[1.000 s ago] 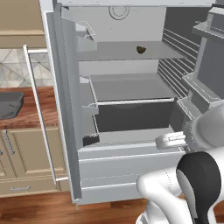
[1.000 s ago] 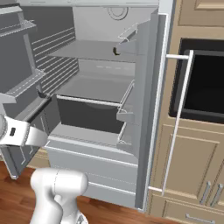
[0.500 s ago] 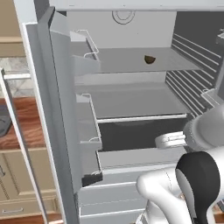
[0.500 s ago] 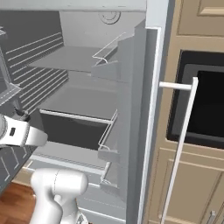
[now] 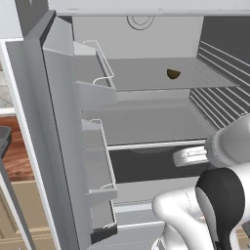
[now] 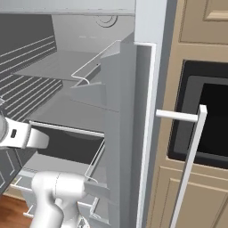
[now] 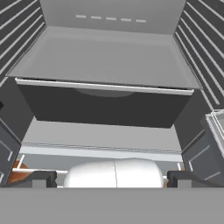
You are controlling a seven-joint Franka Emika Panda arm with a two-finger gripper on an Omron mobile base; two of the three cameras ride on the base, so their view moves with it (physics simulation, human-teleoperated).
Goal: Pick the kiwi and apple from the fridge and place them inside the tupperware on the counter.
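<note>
The fridge (image 5: 146,122) is standing open, its light grey interior facing the base cameras. The door (image 5: 53,122) on the left of the left base view is carrying wire-railed bins (image 5: 100,68). The flat middle shelf (image 7: 105,57) is lying directly above the dark drawer (image 7: 105,107), which is sitting closed beneath it.

The white arm (image 5: 215,195) is reaching toward the drawer level. The end effector (image 7: 114,178) is pointing into the fridge with its jaws spread fully apart, gripping nothing; its finger tips (image 7: 41,178) are showing at the two bottom corners of the hand view.

The kiwi (image 5: 173,73) is resting on the upper shelf (image 5: 156,78), right of centre, well above the end effector. Its long axis is running roughly left to right across the shelf.
</note>
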